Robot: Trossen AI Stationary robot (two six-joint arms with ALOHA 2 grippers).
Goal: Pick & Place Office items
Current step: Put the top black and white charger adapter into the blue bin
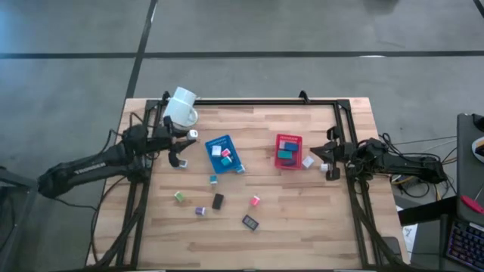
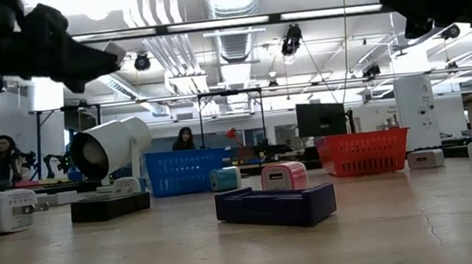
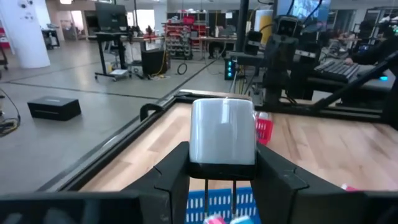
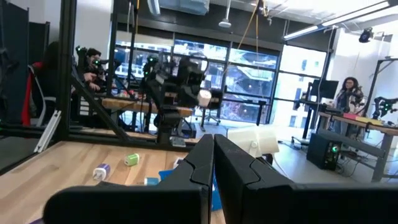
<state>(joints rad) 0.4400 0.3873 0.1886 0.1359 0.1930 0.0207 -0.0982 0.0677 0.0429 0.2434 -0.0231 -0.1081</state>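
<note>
1. Office items: several sit in the blue tray point(image 1: 220, 152) and the red tray point(image 1: 288, 150), so sorting is partway done, I'd say.
2. My left claw point(image 3: 222, 177) grips a white block point(image 3: 222, 139), raised just beside the blue tray.
3. About eight items lie loose on the bench point(image 1: 302, 227).
4. My right claw point(image 4: 213, 163) waits shut by the red tray.

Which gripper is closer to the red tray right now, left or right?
Right. The right gripper sits just beside the red tray; the left gripper, holding a white block, is beyond the blue tray.
</note>
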